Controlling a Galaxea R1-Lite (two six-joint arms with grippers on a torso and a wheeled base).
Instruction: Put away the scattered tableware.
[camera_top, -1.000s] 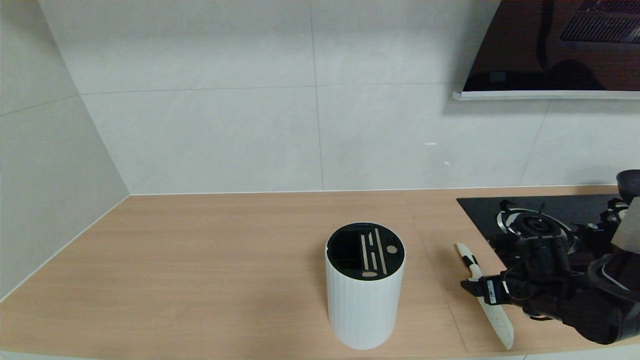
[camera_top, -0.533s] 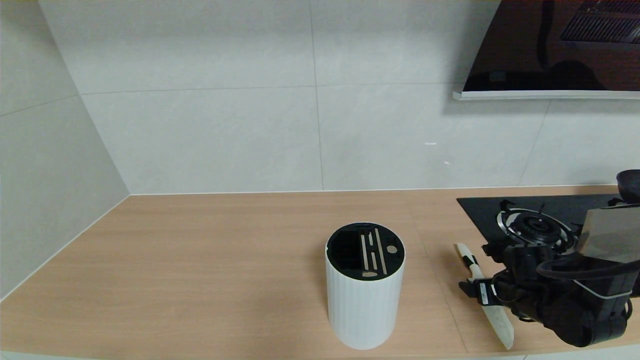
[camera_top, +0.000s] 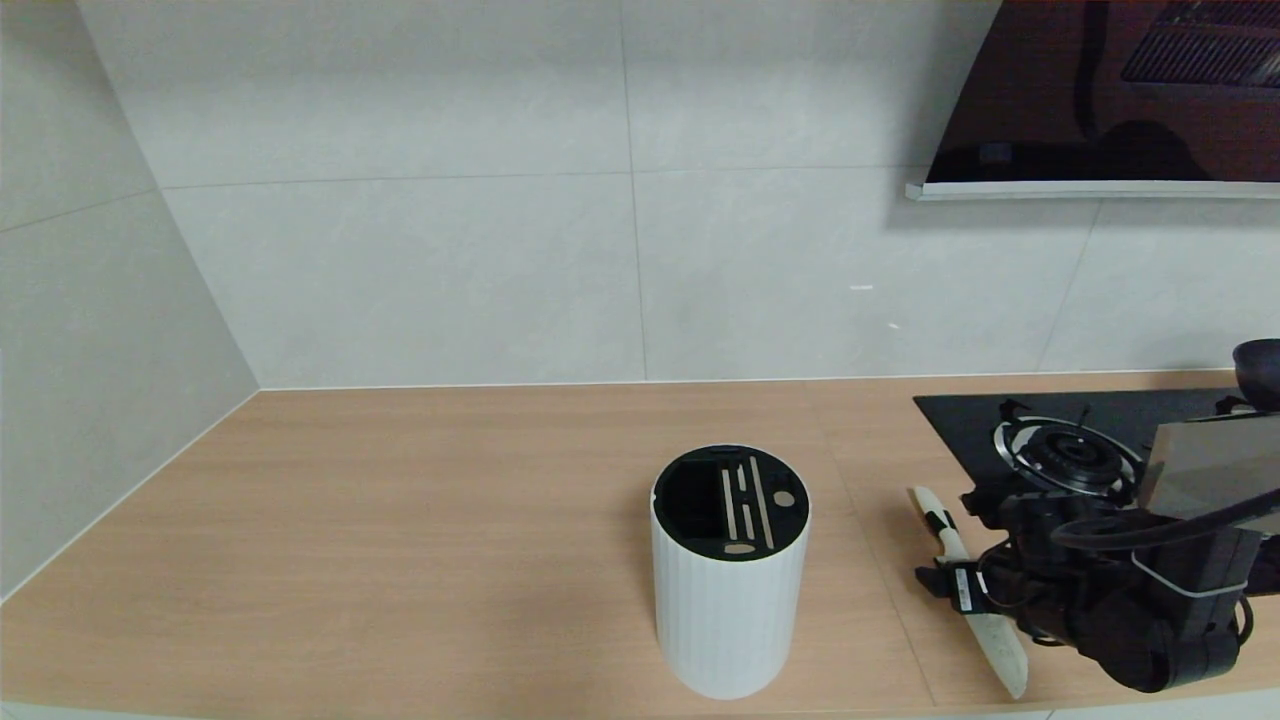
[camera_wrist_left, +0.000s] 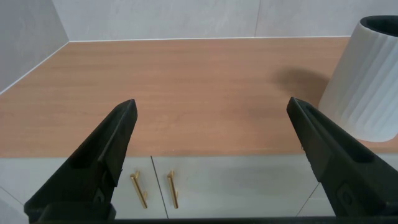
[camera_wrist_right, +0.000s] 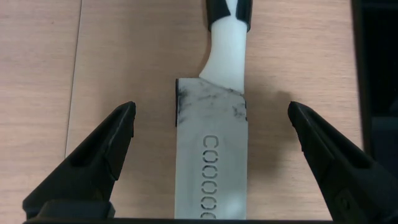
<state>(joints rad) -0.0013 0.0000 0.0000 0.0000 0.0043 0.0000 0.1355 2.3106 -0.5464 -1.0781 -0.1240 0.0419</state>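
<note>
While your right hand (camera_wrist_right: 211, 112) is hovering released, you are lining up on the knife (camera_top: 993, 640).
It is lying on the counter (camera_top: 450, 520) directly beneath, long axis running between the spread fingers (camera_wrist_right: 106, 155), right of the white knife block (camera_top: 730, 570); the wrist has been turning over it, knife unmoved.

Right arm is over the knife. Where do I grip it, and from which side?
Take the blade just below the handle, from above at a slant, fingers across its width. The knife lies flat on the countertop; its blade is wide and thin, and the open right gripper straddles it.
</note>
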